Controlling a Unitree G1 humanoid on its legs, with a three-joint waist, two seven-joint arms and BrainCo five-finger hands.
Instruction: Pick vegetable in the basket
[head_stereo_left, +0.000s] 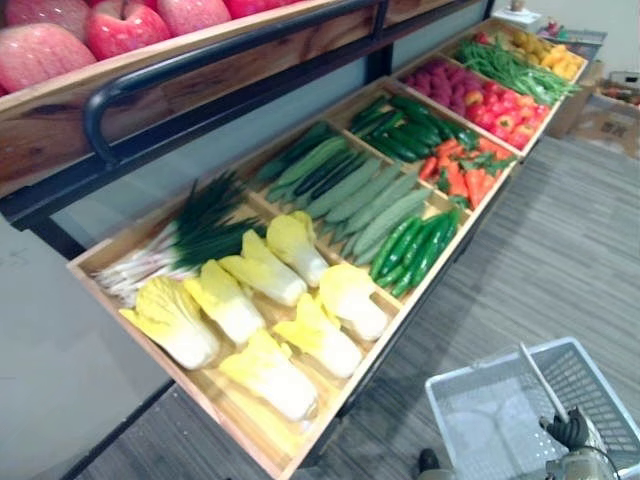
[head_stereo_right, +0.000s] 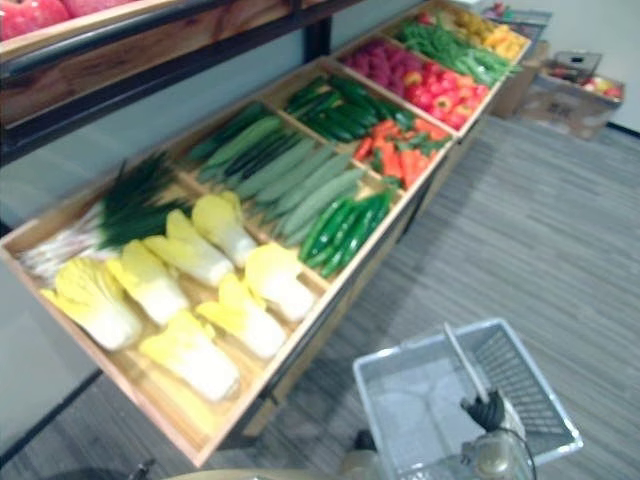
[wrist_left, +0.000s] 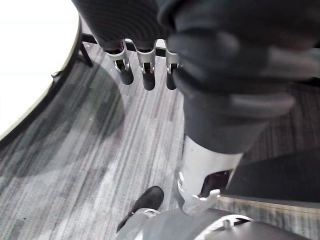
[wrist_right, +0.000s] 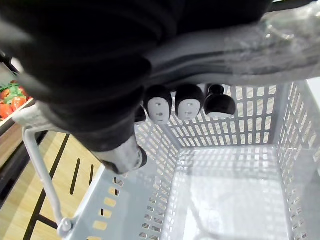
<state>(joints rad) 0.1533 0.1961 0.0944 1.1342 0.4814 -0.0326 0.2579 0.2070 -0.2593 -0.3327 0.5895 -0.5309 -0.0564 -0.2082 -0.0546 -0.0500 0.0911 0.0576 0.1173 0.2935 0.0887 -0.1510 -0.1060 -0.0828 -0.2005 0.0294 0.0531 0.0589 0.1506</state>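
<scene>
The right hand (wrist_right: 189, 104) is curled round the handle (wrist_right: 240, 45) of the basket (head_stereo_left: 497, 362), with its dark fingertips tucked under the bar. The basket hangs from it just off the front edge of the crate (head_stereo_left: 235, 415), at the crate's near end. Nothing is in the basket yet, and its second handle (wrist_right: 40, 165) lies down along one wall. The left hand (wrist_left: 148, 75) hangs over the floor (wrist_left: 75, 165) with its fingers straight and slack, holding nothing.

The vegetables all lie in the crate. Cabbages (head_stereo_left: 265, 375) fill its near end, closest to the basket. Scallions (head_stereo_left: 190, 235) lie along the back edge beside them, cucumbers (head_stereo_left: 360, 195) fill the middle, and carrots (head_stereo_left: 465, 175) sit further along the front edge.

A cabbage by the near front corner looks the likeliest pick for the free left hand. It is bulky and needs a wide grasp. The white lower body should be firm, while the frilled yellow leaves would probably give or tear if pinched. The skin looks glossy, so it may slide under smooth fingertips. The best hold seems to be across the thick white part, fingers over one side and thumb on the other, well clear of the leaf tips. Whether it is heavy or only a light display piece cannot be told from here, so the grip should allow for weight.
</scene>
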